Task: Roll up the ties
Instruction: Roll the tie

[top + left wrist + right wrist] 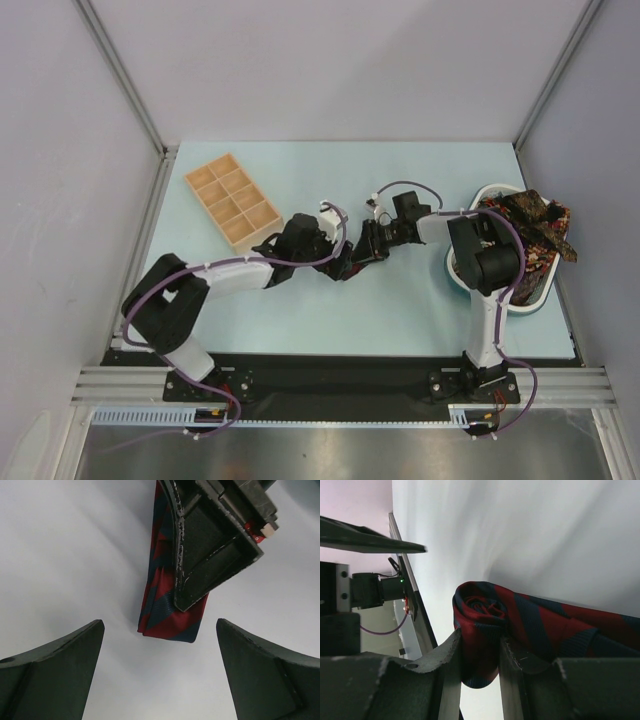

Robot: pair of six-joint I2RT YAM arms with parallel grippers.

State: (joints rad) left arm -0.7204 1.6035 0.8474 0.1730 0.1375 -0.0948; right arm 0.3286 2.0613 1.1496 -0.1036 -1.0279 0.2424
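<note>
A navy tie with red diagonal stripes (485,605) is partly rolled into a coil. My right gripper (480,640) is shut on that coil, and the rest of the fabric trails off to the right. In the left wrist view the same tie (167,615) hangs above the table with a right finger (215,545) over it. My left gripper (160,630) is open, its fingers wide apart on either side of the tie's end and touching nothing. In the top view both grippers meet mid-table, left (338,264) and right (368,245). More ties (535,228) are piled at the right.
A white basin (462,272) at the right edge holds the pile of ties. A wooden compartment tray (232,200) lies at the back left. The enclosure's walls and metal posts close in the table on three sides.
</note>
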